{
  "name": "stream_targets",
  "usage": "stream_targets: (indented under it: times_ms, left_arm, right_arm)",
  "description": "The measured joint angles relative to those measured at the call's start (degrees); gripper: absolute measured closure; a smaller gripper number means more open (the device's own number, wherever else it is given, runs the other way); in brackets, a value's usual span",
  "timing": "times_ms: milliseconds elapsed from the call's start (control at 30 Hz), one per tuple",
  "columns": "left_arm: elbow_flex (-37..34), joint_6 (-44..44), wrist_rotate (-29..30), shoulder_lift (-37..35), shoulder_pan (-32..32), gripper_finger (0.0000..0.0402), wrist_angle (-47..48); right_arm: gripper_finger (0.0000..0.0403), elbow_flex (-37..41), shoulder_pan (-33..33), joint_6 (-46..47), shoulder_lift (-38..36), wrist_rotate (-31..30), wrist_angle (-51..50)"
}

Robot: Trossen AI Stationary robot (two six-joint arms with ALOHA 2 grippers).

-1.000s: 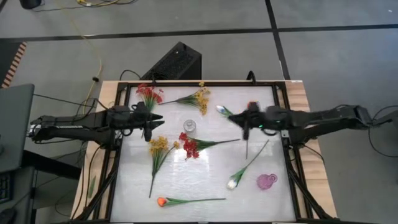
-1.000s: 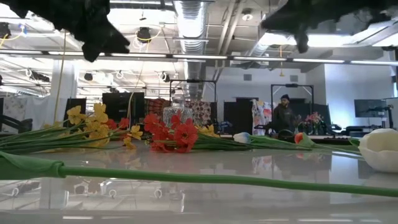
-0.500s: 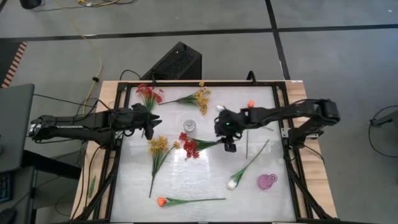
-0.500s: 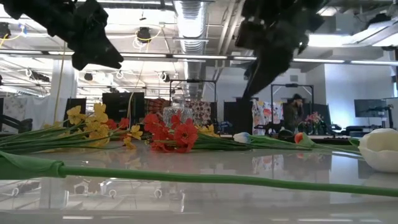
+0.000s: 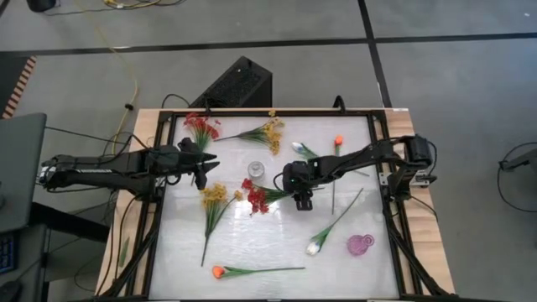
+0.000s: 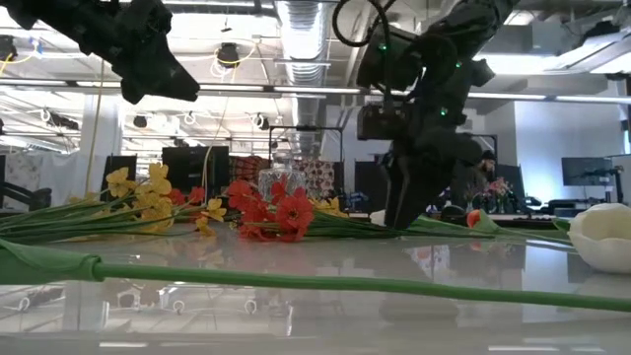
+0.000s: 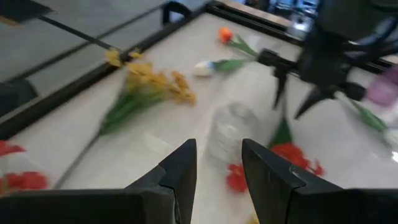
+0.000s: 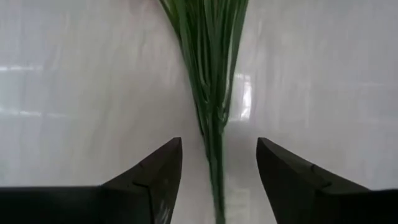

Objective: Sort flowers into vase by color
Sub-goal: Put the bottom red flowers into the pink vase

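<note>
A red flower spray lies mid-table, its green stem running toward the right. My right gripper points steeply down over that stem. It is open, with a finger on either side of the stem and touching nothing, low over the table. A clear glass vase stands upright just beyond the red spray. My left gripper hovers open and empty left of the vase, raised above the table. Yellow sprays, another red spray, orange tulips and white tulips lie flat around them.
A small pink vase stands near the right front. A yellow spray, a white tulip and an orange tulip lie at the far side. A black frame borders the white table top.
My right gripper has swung from the table's right side toward its middle and gone down. It has tipped from nearly level to pointing steeply down over the red spray's stem. The flowers lie where they were.
</note>
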State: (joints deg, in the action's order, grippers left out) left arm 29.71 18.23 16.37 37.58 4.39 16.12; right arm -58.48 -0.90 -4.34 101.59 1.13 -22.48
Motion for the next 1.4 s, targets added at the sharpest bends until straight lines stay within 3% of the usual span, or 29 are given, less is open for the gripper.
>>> stream_targets:
  times_ms: [200, 300, 433, 467, 633, 767, 1067, 1233, 1400]
  left_arm:
    - [0.0, 3.72, -1.02, -0.02, -4.23, 0.0285, 1.46]
    - [0.0, 6.03, -0.92, -0.02, -7.12, 0.0285, 1.38]
    - [0.0, 8.22, 0.0, 0.01, -11.31, 0.0285, 1.29]
    - [0.0, 8.54, 0.85, 0.02, -12.45, 0.0285, 1.23]
    - [0.0, 8.82, 6.88, 0.02, -17.97, 0.0285, 1.21]
    - [0.0, 8.27, 10.34, 0.02, -21.02, 0.0285, 1.17]
    - [0.0, 5.55, 17.0, 0.02, -23.26, 0.0285, 0.92]
    - [0.0, 1.7, 17.61, 0.02, -23.26, 0.0285, 0.42]
    - [0.0, 0.43, 18.1, 0.04, -23.24, 0.0285, -0.43]
  right_arm:
    - [0.0181, -0.39, 1.43, 3.47, 3.62, -1.44, 2.23]
    - [0.023, -0.39, 2.58, 6.25, 4.27, -1.38, 1.52]
    - [0.0359, -0.25, 4.59, 10.9, 2.24, -1.82, -0.47]
    - [0.0375, -0.16, 5.31, 12.26, 1.41, -1.82, -0.98]
    - [0.0379, 0.04, 12.49, 17.9, -6.82, -6.74, -4.22]
    - [0.0379, 2.11, 21.42, 24.2, -16.69, -19.06, -4.76]
    - [0.0379, 6.17, 48.52, 41.67, -34.67, -56.21, -2.89]
    - [0.0377, 6.38, 62.81, 44.64, -37.45, -75.89, -1.9]
    - [0.0379, 6.4, 73.24, 46.58, -37.22, -87.98, -0.81]
